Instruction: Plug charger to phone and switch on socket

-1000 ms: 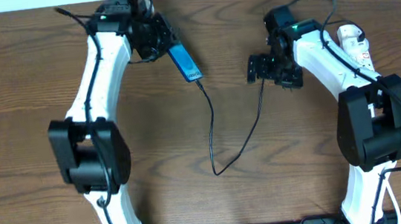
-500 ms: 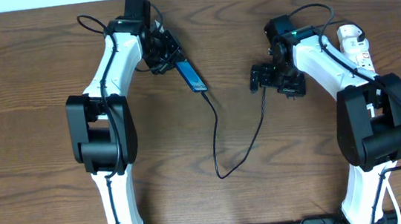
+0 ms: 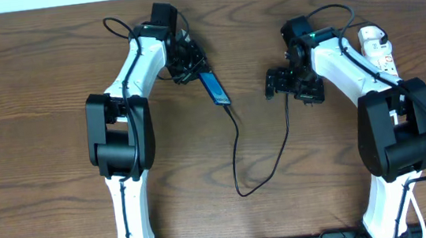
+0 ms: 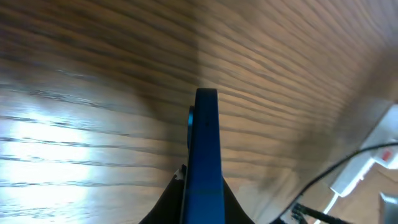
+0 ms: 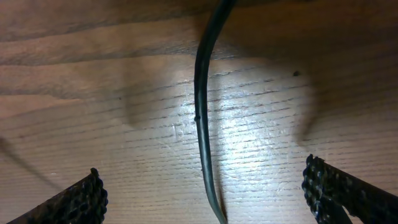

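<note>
Left gripper (image 3: pixel 198 70) clamped on phone (image 3: pixel 216 88), charger (image 3: pixel 236 152) trailing from its lower end | right gripper (image 3: pixel 294 87) jaws wide apart, straddling the charger | socket (image 3: pixel 376 48) off to its right, long axis running away from us, so the right arm looks nearer!

Overhead view's evenly lit and sharp, while both wrist views are warm and soft, bright glare streaking the counter (image 4: pixel 56 140) grain, close-up phone (image 4: pixel 204 162) edge blurred.
</note>
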Robot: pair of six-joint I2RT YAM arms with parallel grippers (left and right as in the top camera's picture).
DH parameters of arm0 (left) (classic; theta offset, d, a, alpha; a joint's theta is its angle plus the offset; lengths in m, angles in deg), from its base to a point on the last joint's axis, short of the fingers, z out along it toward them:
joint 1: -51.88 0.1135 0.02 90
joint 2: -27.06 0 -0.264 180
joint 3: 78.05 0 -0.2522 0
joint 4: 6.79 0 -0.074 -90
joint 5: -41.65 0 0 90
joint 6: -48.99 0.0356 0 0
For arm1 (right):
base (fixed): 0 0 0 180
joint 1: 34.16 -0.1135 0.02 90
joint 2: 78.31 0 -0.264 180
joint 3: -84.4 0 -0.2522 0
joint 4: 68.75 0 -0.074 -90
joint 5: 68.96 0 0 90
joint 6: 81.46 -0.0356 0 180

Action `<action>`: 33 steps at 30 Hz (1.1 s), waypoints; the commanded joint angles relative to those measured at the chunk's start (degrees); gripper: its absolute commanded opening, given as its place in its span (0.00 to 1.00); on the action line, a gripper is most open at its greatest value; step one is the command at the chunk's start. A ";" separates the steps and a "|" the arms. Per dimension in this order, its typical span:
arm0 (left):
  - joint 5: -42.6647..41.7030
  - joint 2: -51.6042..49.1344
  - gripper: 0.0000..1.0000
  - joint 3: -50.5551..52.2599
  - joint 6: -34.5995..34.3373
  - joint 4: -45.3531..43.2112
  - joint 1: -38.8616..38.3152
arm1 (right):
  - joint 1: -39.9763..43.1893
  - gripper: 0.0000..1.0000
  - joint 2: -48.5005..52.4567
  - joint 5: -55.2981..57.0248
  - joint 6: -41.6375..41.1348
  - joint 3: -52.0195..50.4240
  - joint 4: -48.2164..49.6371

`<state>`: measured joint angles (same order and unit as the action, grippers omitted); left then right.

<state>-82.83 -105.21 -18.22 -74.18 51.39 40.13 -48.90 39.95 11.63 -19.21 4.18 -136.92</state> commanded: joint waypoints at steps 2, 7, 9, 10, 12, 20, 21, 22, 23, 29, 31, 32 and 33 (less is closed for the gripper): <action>-11.72 -0.50 0.08 -0.52 0.59 -1.14 0.15 | -0.04 0.99 -0.28 -0.39 0.83 -0.31 -0.07; -19.32 -0.50 0.08 -0.52 8.50 1.55 0.02 | 0.09 0.99 -0.28 -0.42 0.83 -0.31 0.20; -19.30 -0.50 0.08 -0.52 10.99 3.63 -0.04 | 0.09 0.99 -0.28 -0.81 0.83 -0.31 0.85; -19.30 -0.50 0.08 -0.52 13.79 5.55 -0.24 | 0.09 0.99 -0.28 -2.10 0.83 -0.31 1.55; -19.30 -0.50 0.08 -0.52 18.45 8.61 -0.81 | 0.07 0.99 -0.28 -4.07 0.83 -0.31 2.82; -18.43 -0.50 0.08 -0.52 23.78 11.87 -3.13 | 0.07 0.99 -0.28 -8.17 0.83 -0.31 6.05; -18.40 -0.50 0.08 -0.52 23.89 11.87 -3.26 | 0.07 1.00 -0.28 -8.17 0.83 -0.31 6.23; -18.40 -0.50 0.08 -0.52 24.26 11.87 -3.45 | 0.07 0.99 -0.28 -8.17 0.83 -0.31 6.25; -18.40 -0.50 0.08 -0.52 24.41 11.85 -3.56 | 0.07 0.99 -0.28 -8.17 0.83 -0.31 6.29; -18.43 -0.50 0.08 -0.52 24.37 10.71 -4.81 | 0.07 0.99 -0.28 -8.13 0.83 -0.31 7.13; -18.43 -0.50 0.08 -0.52 23.65 9.68 -5.35 | 0.07 0.99 -0.28 -8.13 0.83 -0.31 7.28; -18.40 -0.50 0.08 -0.52 22.53 9.14 -5.60 | 0.07 0.99 -0.28 -8.13 0.83 -0.31 7.26; -18.43 -0.50 0.08 -0.52 21.09 7.91 -6.08 | 0.00 0.99 -0.28 -8.13 0.83 -0.31 7.17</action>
<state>-99.46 -105.23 -18.22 -51.25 60.55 35.26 -48.86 39.95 4.07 -19.21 4.01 -129.80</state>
